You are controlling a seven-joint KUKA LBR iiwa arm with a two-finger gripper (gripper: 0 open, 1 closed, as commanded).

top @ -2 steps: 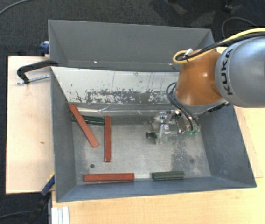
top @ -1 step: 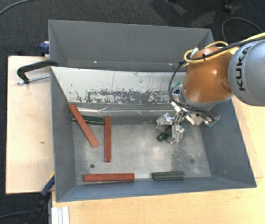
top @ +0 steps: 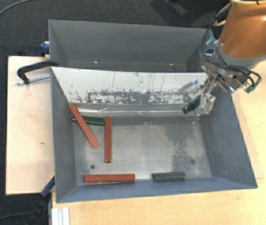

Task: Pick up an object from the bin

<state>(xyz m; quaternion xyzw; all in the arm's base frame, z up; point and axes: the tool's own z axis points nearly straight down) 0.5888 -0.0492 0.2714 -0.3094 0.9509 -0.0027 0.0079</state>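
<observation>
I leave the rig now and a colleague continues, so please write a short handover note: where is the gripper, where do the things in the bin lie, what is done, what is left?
Gripper: at the far right corner of the grey metal bin, by the back wall, with a dark green stick in its fingers.
Things: a long flat red stick lies tilted at the left, over a thin dark green stick. A second red stick lies beside them. A third red stick and a short dark green stick lie along the near wall.
Done: one stick appears lifted.
Left: nothing.

Scuffed matt grey metal bin [top: 222, 139], matt red sticks [top: 107, 139], glossy orange cover [top: 247, 25]
</observation>
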